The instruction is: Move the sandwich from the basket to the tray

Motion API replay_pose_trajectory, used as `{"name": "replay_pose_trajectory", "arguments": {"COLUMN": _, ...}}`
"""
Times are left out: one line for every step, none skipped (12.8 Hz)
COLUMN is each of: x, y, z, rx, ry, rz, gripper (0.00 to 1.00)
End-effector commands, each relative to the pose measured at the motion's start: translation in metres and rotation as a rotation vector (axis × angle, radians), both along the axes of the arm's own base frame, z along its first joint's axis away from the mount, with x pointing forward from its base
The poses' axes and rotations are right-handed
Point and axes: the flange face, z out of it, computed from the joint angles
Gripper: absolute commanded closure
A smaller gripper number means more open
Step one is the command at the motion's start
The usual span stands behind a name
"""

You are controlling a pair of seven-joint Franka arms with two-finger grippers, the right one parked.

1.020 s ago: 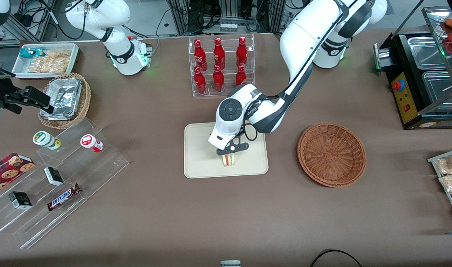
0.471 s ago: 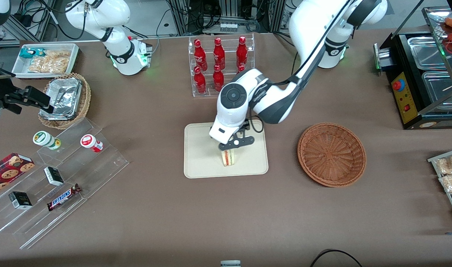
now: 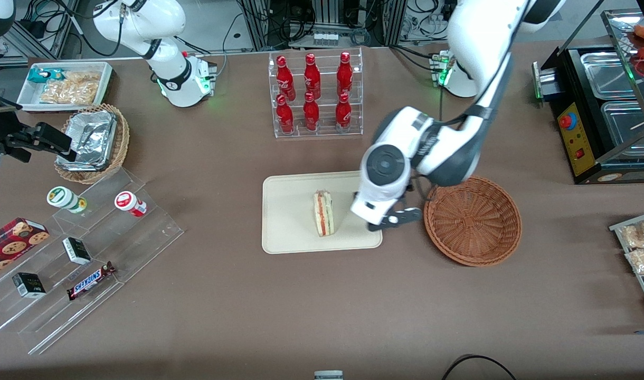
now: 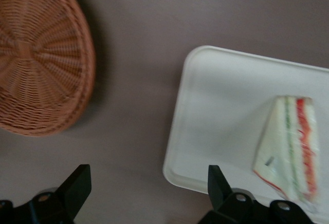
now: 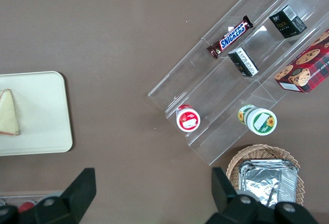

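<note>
The sandwich (image 3: 323, 212) stands on its edge on the cream tray (image 3: 289, 229), roughly at the tray's middle, its red and green filling stripes facing up toward the front camera; in the left wrist view the sandwich (image 4: 290, 145) shows as a pale wedge lying inside the rim of the tray (image 4: 205, 131), and in the right wrist view the sandwich (image 5: 8, 112) sits on the tray (image 5: 46, 116) as well. The gripper (image 3: 393, 220) hangs above the tray's edge on the side nearest the basket (image 3: 472, 219), apart from the sandwich and holding nothing; its black fingers (image 4: 77, 185) are spread wide and released, with bare tabletop (image 4: 205, 18) and the tray corner between them. The reddish-brown woven basket (image 4: 36, 54) sits on the tabletop just beside the tray, toward the working arm's end.
</note>
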Motion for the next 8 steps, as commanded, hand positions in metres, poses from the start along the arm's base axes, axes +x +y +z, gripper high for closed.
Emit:
{"name": "replay_pose_trajectory", "arguments": {"x": -0.009, "y": 0.054, "z": 0.021, "rx": 0.018, "ry": 0.013, "rz": -0.061, "gripper": 0.0}}
{"name": "replay_pose_trajectory", "arguments": {"x": -0.007, "y": 0.078, "z": 0.026, "rx": 0.019, "ry": 0.016, "rz": -0.076, "gripper": 0.0}}
{"name": "replay_pose_trajectory", "arguments": {"x": -0.007, "y": 0.098, "z": 0.034, "rx": 0.012, "ry": 0.017, "rz": -0.1, "gripper": 0.0}}
{"name": "replay_pose_trajectory", "arguments": {"x": -0.004, "y": 0.111, "z": 0.04, "rx": 0.007, "ry": 0.017, "rz": -0.111, "gripper": 0.0}}
{"name": "replay_pose_trajectory", "arguments": {"x": -0.002, "y": 0.119, "z": 0.047, "rx": 0.003, "ry": 0.014, "rz": -0.117, "gripper": 0.0}}
{"name": "replay_pose_trajectory", "arguments": {"x": -0.002, "y": 0.123, "z": 0.053, "rx": -0.001, "ry": 0.011, "rz": -0.116, "gripper": 0.0}}
{"name": "replay_pose_trajectory", "arguments": {"x": -0.002, "y": 0.125, "z": 0.054, "rx": -0.002, "ry": 0.014, "rz": -0.111, "gripper": 0.0}}
{"name": "replay_pose_trajectory", "arguments": {"x": -0.002, "y": 0.124, "z": 0.056, "rx": -0.004, "ry": 0.012, "rz": -0.111, "gripper": 0.0}}
